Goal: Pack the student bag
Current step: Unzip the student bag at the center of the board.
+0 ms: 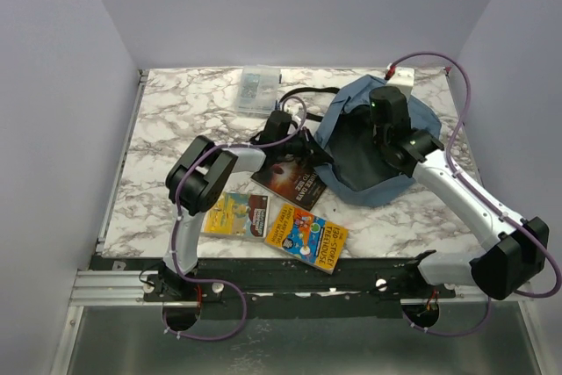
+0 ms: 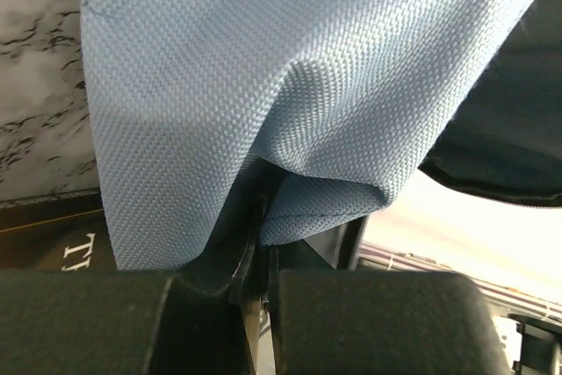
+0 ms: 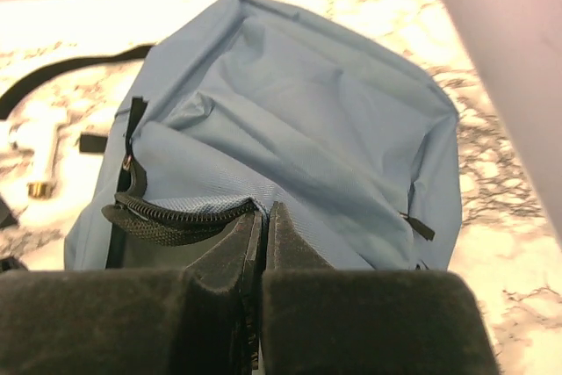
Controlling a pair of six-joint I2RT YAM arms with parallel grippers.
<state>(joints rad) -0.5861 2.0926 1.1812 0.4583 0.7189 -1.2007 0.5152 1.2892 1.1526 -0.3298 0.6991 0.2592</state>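
Holding the mouth open looks like the job here! From above, the student bag (image 1: 351, 98) lies at the far right of the table (image 1: 176, 129), its dark opening facing the dark book (image 1: 294, 180) just beside it. To do this well, I'd draw the two rims apart gently, so the thin cloth doesn't slip free.

Left wrist view: the left gripper (image 2: 262, 243) has its fingers almost together, pinching a fold of blue cloth.

Right wrist view: the right gripper (image 3: 263, 217) is clenched tight against the zip (image 3: 176, 212) rim. Whether any cloth is caught, I can't tell.
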